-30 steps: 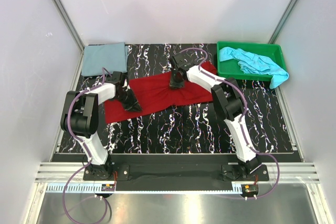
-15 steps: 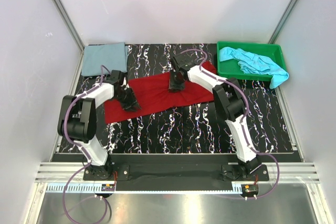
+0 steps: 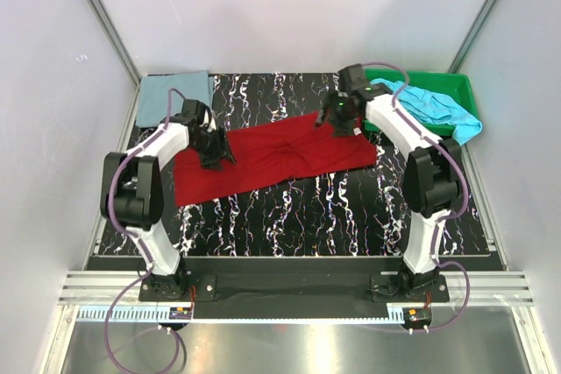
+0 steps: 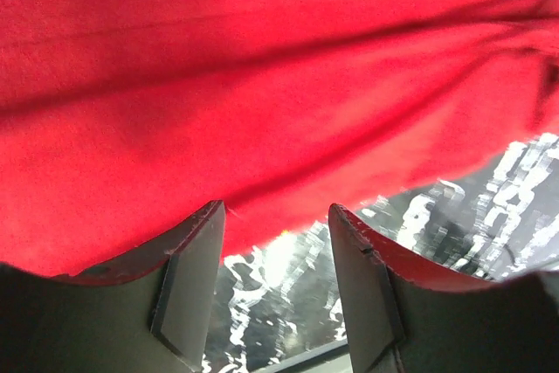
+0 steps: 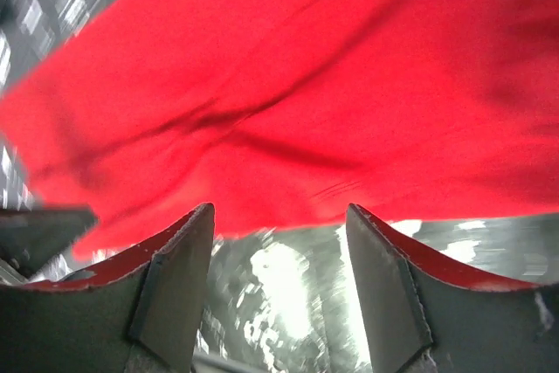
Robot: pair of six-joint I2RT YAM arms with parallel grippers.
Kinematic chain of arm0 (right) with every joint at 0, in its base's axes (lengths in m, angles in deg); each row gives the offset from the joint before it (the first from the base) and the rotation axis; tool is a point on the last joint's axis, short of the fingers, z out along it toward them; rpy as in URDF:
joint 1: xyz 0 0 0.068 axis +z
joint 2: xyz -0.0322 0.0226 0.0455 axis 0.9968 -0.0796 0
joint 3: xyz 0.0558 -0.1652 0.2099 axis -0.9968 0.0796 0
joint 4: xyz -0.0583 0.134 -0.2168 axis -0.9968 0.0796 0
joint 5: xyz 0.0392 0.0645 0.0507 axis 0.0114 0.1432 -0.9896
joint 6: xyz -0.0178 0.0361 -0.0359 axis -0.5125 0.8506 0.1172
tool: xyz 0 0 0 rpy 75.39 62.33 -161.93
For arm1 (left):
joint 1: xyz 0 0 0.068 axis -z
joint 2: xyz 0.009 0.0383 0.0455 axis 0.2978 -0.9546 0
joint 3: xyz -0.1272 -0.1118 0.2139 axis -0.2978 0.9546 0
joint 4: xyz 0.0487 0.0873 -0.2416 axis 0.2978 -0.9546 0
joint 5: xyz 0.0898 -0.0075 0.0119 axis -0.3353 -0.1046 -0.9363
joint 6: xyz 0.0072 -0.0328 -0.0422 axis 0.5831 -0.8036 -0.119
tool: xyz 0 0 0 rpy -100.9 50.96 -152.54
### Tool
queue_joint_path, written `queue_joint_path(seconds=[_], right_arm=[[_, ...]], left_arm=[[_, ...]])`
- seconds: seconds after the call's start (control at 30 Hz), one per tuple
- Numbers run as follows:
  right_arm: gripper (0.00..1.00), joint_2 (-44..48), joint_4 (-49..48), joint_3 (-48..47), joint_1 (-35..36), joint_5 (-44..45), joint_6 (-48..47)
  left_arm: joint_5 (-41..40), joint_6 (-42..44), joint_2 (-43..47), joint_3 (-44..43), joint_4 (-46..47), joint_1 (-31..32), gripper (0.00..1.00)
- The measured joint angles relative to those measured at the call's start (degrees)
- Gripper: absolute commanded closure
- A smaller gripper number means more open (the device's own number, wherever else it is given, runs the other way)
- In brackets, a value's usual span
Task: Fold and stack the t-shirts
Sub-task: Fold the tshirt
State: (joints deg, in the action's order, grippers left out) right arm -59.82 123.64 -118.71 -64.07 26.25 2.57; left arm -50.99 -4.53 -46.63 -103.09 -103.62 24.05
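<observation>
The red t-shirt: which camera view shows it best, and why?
Top external: the whole red t-shirt lies spread on the table. Both wrist views show only a close patch of its red cloth and part of its edge.

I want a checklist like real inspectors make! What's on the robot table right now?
surface: black marbled table, bare around the cloth.
job's things: red t-shirt spread flat in the middle; grey-blue t-shirt folded at the far left corner; turquoise t-shirt crumpled, one end over the tray's rim.
clutter: green tray at the far right; nothing else seen.
grippers: left gripper and right gripper, jaws parted, nothing between them, each at an edge of the red t-shirt.
cables: purple cables loop along both arms.
surroundings: white walls, metal rail in front.
</observation>
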Motion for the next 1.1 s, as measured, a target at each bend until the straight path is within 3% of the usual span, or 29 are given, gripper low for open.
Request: queue_joint_path(seconds=[0.17,0.53,0.8,1.1], right_arm=[[0.31,-1.25,1.01,0.90,-5.46,3.85,1.16],[0.32,-15.87,-0.04,-4.26,-3.67,6.51,1.36],[0.31,-24.09,-0.59,-17.62,-3.41,7.17,-2.01],[0.31,-39.17,1.25,-43.25,-2.56,6.43,-6.75]], left_arm=[[1.64,1.09,-7.80,-0.22,-1.38,-1.90,0.44],[6.12,-2.64,-2.56,8.66,0.02,-2.62,0.45],[8.20,-8.87,4.79,19.02,2.10,-1.22,0.45],[10.69,-19.02,9.40,26.10,8.41,9.09,0.43]])
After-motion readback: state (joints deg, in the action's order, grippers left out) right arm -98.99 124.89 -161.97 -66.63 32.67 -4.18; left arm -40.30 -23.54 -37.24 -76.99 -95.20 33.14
